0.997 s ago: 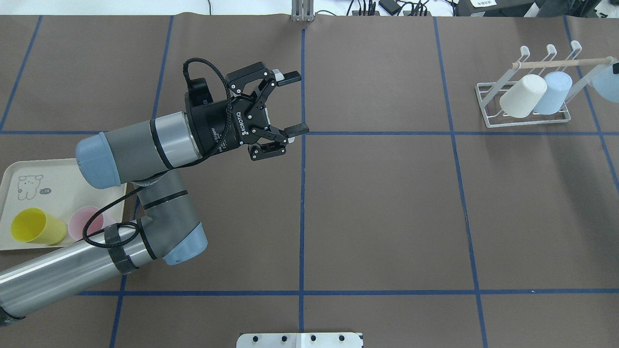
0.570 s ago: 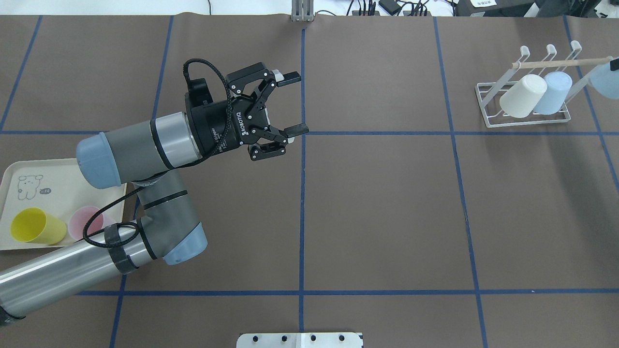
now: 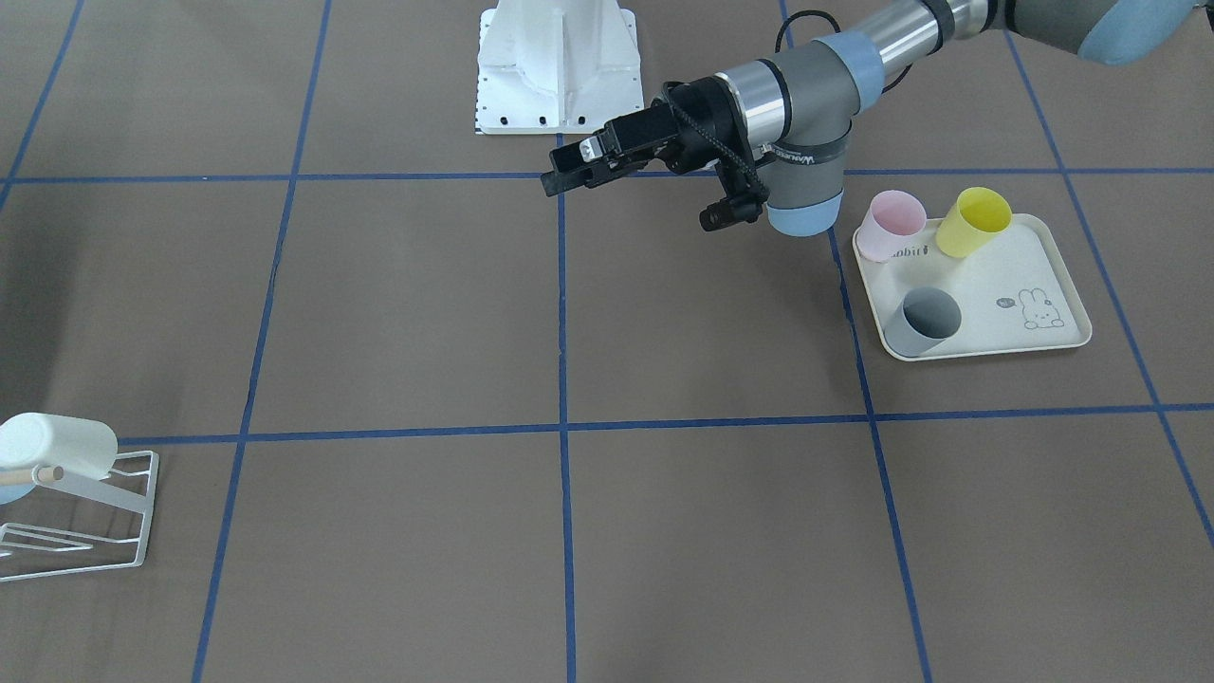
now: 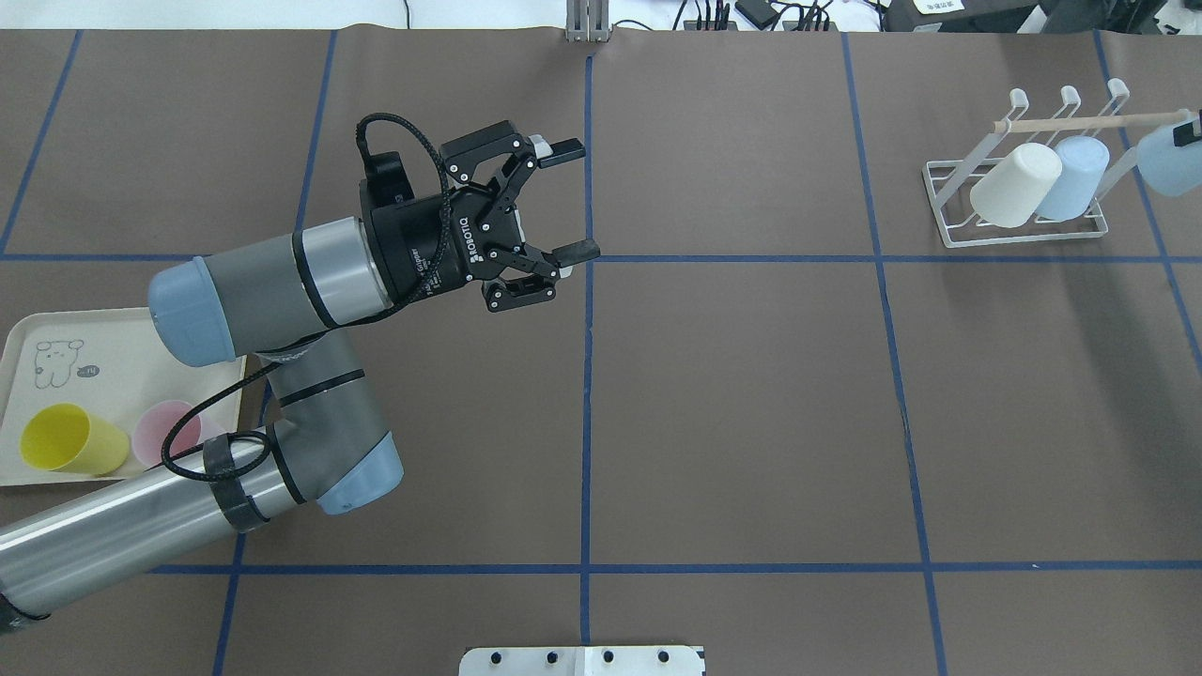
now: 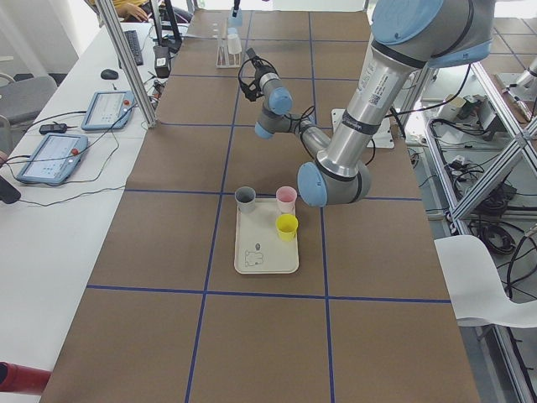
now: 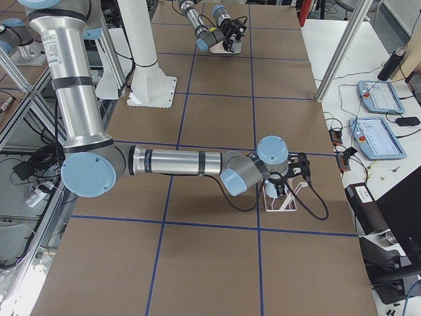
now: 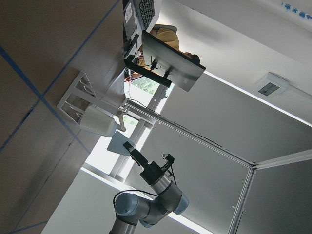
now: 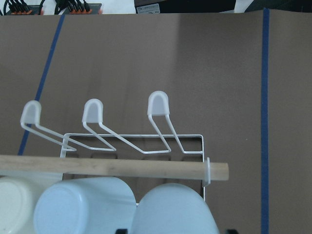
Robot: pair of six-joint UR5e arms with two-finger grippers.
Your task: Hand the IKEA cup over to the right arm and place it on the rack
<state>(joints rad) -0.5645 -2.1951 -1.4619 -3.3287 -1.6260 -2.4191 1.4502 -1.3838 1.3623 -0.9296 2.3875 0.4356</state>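
My right gripper (image 4: 1185, 141) is shut on a pale blue cup (image 4: 1167, 161), held tilted just right of the white wire rack (image 4: 948, 202). In the right wrist view this cup (image 8: 170, 210) sits below the wooden dowel (image 8: 112, 167), at the rack's right end, with the slanted prongs (image 8: 158, 103) beyond it. A cream cup (image 4: 1014, 188) and another pale blue cup (image 4: 1072, 178) hang on the rack. My left gripper (image 4: 573, 199) is open and empty above the table's middle.
A cream tray (image 3: 1043, 275) with a rabbit print holds a pink cup (image 3: 894, 223), a yellow cup (image 3: 975, 220) and a grey cup (image 3: 925, 321) by the left arm. The robot's white base (image 3: 560, 66) stands at the table edge.
My right gripper has moved the pale blue cup a little left, closer to the rack's right end. The left arm has not moved.
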